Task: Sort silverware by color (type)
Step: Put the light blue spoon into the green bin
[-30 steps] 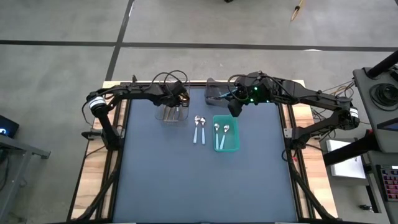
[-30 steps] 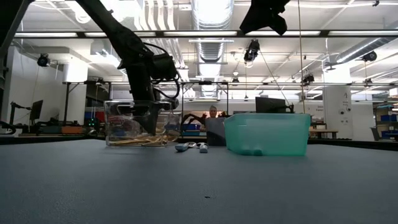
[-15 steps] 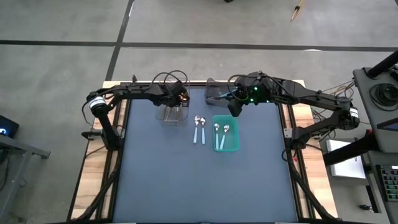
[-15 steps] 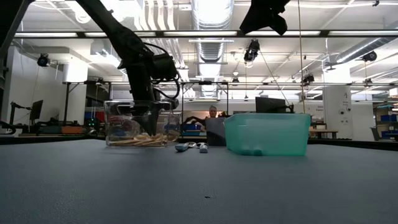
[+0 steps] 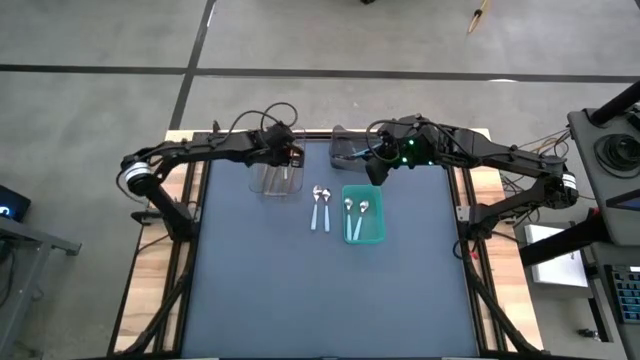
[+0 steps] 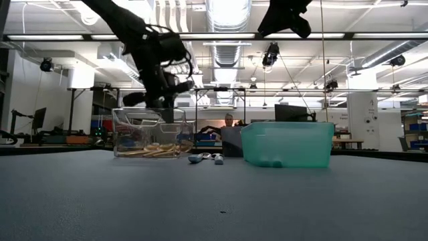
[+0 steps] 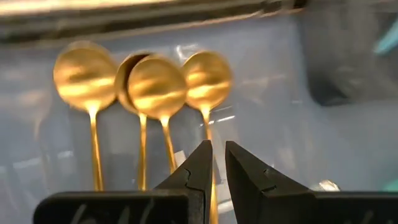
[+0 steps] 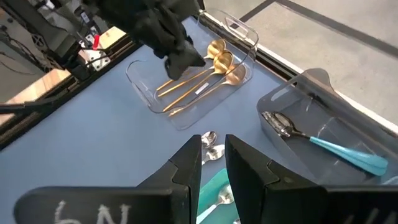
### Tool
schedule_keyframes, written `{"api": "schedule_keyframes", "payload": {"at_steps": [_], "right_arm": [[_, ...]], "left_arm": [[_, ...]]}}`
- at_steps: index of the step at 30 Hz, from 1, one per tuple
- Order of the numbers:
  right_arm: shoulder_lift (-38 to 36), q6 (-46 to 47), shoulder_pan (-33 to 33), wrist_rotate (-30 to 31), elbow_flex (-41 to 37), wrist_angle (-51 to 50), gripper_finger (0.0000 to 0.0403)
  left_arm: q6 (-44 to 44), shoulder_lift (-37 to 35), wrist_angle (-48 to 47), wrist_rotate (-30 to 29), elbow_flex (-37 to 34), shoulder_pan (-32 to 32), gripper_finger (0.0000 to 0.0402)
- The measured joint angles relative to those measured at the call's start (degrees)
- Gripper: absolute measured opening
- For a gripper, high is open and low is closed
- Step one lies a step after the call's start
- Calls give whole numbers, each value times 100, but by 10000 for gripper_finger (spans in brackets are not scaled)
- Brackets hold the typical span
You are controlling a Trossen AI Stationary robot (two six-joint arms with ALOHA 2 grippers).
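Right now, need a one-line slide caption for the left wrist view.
Left gripper, fingers nearly closed and empty, above four gold spoons lying side by side in the clear bin.

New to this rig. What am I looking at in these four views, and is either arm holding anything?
It is a table robot with two dark arms, each ending in a two-finger gripper.

One camera looks straight down, one sits at table height, and one rides on each wrist.

On the table stand a clear bin holding gold spoons, a teal bin with two spoons in it, and a grey bin with a teal-handled spoon. Two more spoons lie loose between the bins.

The left gripper hangs over the clear bin, nearly closed and empty. The right gripper waits near the grey bin, also holding nothing.
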Motion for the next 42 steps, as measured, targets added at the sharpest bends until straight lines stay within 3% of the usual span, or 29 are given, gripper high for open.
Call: {"api": "schedule_keyframes", "payload": {"at_steps": [7,15,23,29,36,42], "right_arm": [[0,445,106,0,1,-331,63],[0,671,507,-4,0,-874,63],[-15,920,982,-289,0,-1051,63],[-10,1158,1297,-263,1,-988,63],[306,1155,1628,-137,2,-258,63],[778,1636,1931,-145,7,155,63]], "left_arm": [[1149,-541,17,-28,135,-270,27],[1252,-1245,25,-261,128,-1177,27],[1173,-1596,43,-1067,125,-2578,27],[513,-1599,170,-1156,121,-3378,27],[-298,-1602,127,-1349,119,-4256,27],[-300,-1654,-683,-1351,234,-4775,27]]}}
